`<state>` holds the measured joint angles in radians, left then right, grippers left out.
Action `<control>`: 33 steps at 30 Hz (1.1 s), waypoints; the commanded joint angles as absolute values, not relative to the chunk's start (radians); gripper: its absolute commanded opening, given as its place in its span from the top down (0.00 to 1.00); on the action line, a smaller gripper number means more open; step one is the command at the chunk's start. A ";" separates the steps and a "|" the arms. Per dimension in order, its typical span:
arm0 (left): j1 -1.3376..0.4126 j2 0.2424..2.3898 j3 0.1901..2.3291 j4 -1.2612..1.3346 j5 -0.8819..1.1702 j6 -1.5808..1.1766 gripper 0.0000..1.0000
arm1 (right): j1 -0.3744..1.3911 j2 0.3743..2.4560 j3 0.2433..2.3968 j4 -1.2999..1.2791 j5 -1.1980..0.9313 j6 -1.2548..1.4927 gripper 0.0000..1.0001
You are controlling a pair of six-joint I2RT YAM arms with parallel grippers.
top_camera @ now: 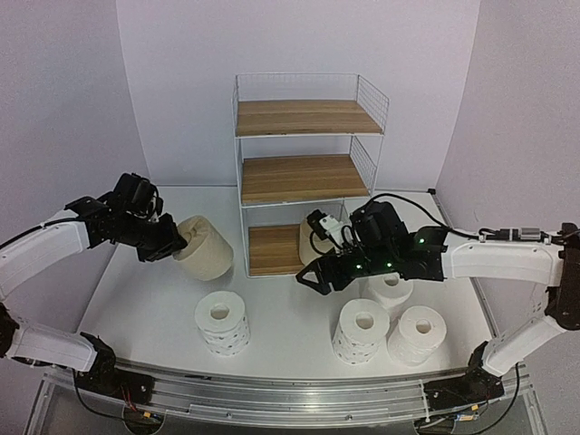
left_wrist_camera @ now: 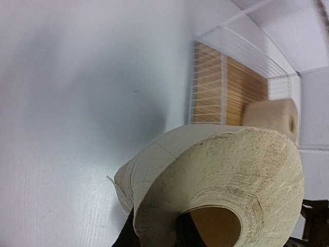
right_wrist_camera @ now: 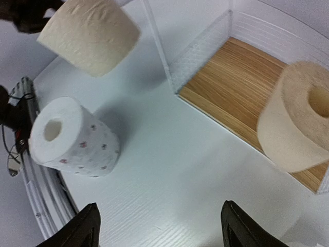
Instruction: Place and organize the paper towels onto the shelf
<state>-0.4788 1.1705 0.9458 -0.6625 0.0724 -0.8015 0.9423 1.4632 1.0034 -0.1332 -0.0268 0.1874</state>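
The left end effector (top_camera: 174, 243) is clamped on a beige roll (top_camera: 205, 246) to the left of the shelf (top_camera: 308, 172). The left wrist view shows dark fingers at the mouth of the hollow core, which suggests a pinch through the paper wall, a sensible hold on something too fat to span from outside. The roll is carried on its side with the core facing the arm and looks raised off the tabletop (top_camera: 290, 317), though contact is hard to rule out. It probably needs to enter the low opening end-first. A second beige roll (right_wrist_camera: 295, 123) already lies on the bottom board (right_wrist_camera: 231, 87), toward the right, leaving space beside it for its match — pairing like with like seems the point of the organising. The right end effector (top_camera: 313, 277) hangs just in front of that tier with its fingers (right_wrist_camera: 85, 226) spread wide and nothing between them. A dotted roll (top_camera: 222, 322) and a cluster of white rolls (top_camera: 364, 328) stand on end near the front, untouched.
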 commanded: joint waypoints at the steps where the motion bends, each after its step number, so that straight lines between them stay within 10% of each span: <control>1: -0.498 1.164 1.072 -0.658 0.353 -0.601 1.00 | 1.017 1.472 1.100 -0.114 -0.199 -0.050 0.20; 33: -0.837 1.420 1.261 -0.604 0.433 -0.556 1.00 | 1.059 1.566 1.188 -0.072 -0.169 -0.063 0.02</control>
<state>-0.8200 1.4319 1.2137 -0.7131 0.3533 -0.5747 1.0603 1.5388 1.1557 -0.1203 -0.1719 -0.0561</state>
